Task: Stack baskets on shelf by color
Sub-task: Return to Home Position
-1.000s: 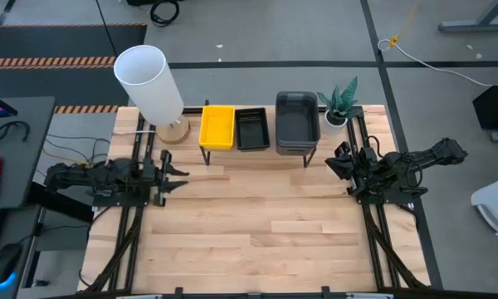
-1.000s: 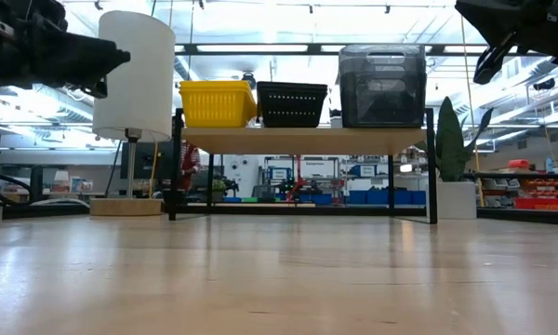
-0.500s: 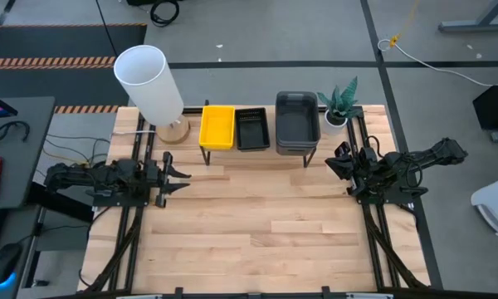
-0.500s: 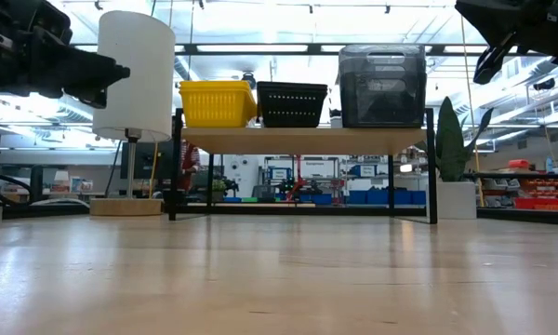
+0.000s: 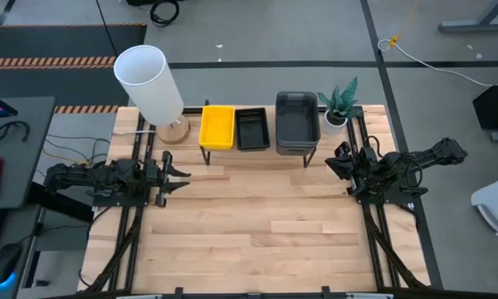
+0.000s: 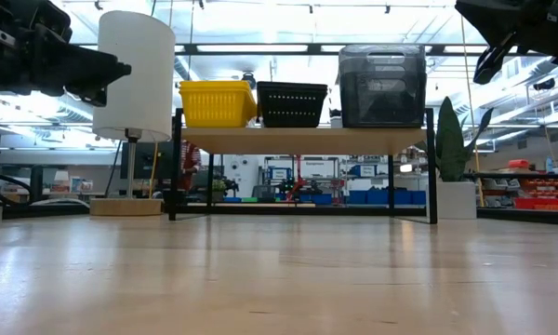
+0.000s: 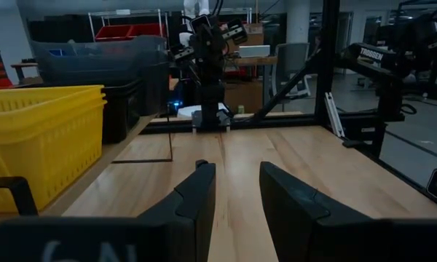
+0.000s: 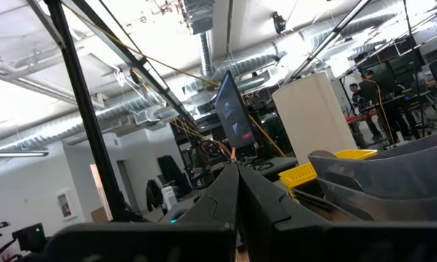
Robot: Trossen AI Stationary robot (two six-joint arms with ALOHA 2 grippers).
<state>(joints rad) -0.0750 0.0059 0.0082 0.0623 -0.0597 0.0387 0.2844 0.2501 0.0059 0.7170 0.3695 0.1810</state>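
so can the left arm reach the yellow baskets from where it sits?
Probably yes. The left gripper sits near the table's left edge, fingers open, with nothing standing between it and the yellow baskets at the shelf's left end. Only the lamp beside the baskets could crowd the approach.

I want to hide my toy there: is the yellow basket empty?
Empty: from above, the bright yellow plastic basket shows only its bare floor.

Plastic baskets (image 6: pixel 217 104) sit on a matt wooden shelf (image 6: pixel 302 140) with black metal legs (image 6: pixel 434 177).
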